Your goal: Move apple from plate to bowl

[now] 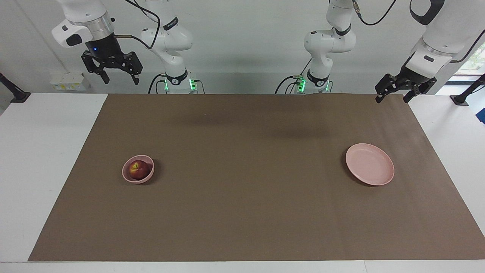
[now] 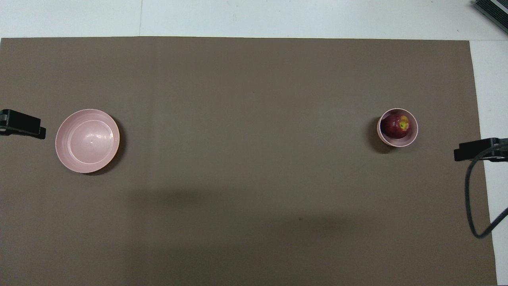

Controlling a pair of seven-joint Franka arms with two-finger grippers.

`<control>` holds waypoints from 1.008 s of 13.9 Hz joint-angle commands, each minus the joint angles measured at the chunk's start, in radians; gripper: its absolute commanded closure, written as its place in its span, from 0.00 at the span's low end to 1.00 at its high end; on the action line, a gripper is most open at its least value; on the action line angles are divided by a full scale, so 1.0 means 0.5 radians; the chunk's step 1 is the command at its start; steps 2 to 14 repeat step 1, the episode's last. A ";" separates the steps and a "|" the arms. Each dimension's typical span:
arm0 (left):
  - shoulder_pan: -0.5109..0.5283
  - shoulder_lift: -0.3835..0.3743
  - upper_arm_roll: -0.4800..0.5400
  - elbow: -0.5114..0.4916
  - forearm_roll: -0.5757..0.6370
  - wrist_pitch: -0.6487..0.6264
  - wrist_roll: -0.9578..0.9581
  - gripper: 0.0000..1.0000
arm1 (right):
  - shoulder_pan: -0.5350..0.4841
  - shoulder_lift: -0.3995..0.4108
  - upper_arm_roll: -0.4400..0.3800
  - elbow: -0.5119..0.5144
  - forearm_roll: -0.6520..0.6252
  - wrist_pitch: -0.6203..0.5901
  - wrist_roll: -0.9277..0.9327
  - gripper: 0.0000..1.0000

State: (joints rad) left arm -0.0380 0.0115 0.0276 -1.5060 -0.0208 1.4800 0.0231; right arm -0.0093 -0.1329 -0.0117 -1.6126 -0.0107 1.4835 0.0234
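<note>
The dark-red apple [image 1: 138,169] [image 2: 395,126] with a yellowish patch lies inside the small pale-pink bowl [image 1: 128,176] [image 2: 413,138], toward the right arm's end of the table. The flat pale-pink plate [image 1: 369,163] [image 2: 87,140] lies bare toward the left arm's end. My right gripper [image 1: 119,78] hangs open and empty, high over the mat at its own end. My left gripper [image 1: 392,97] is raised, open and empty, over the mat at its own end. Only the grippers' tips show in the overhead view, the left one [image 2: 22,124] and the right one [image 2: 476,149].
A brown mat [image 1: 242,212] covers most of the white table [image 1: 38,151]. A black cable [image 2: 474,198] hangs from the right arm at the mat's edge. Both arm bases stand at the table's robot end.
</note>
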 commanded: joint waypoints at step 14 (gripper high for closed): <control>-0.022 0.008 0.022 0.030 0.014 -0.036 0.009 0.00 | -0.027 -0.010 0.011 -0.011 -0.009 0.018 -0.025 0.00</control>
